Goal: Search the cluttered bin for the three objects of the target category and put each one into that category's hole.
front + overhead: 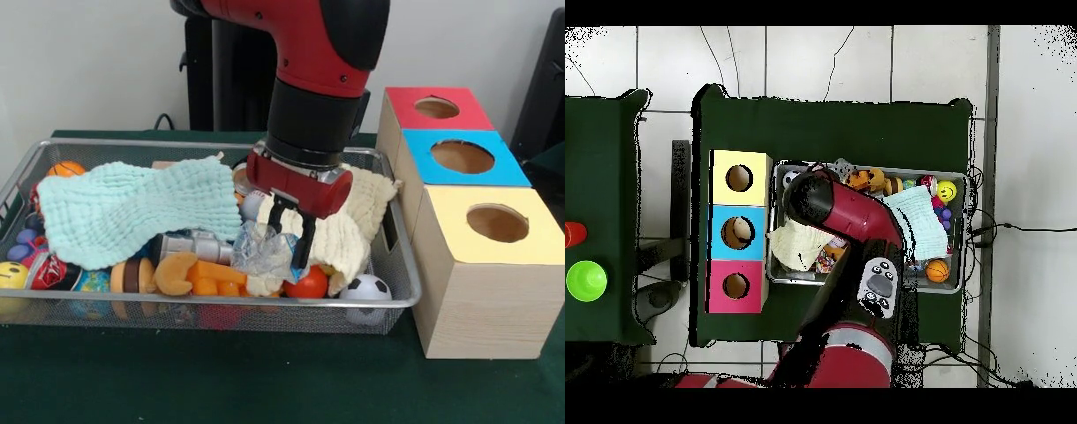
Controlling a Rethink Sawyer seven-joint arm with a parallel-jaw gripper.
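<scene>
Nearest the camera, along the front rail of the wire bin (221, 303), lie a small soccer ball (365, 288), a red ball (309, 284), an orange toy figure (196, 275) and a yellow smiley ball (11, 275). Just behind them sits a crumpled clear plastic bottle (262, 250), and the gripper (288, 231) has its black jaws set narrowly on either side of that bottle's right part, apparently closed on it. The bottle's long axis runs roughly left to right, across the line of the jaws, with most of its body reaching left of them toward a metal can (196, 246). A mint-green cloth (132, 210) drapes the bin's left half; a cream cloth (353, 234) lies bunched just right of the jaws, touching or nearly touching the bottle.

Which category is wanted cannot be told from the scene. Three wooden boxes stand right of the bin on the green surface (265, 380): the yellow-topped box (491, 231) near, the blue-topped box (463, 159) in the middle, the red-topped box (436, 108) far. All lie to the right of the jaws, so I judge the next move to be a lift clear of the cream cloth and the bin's right wall, then a carry rightward.
</scene>
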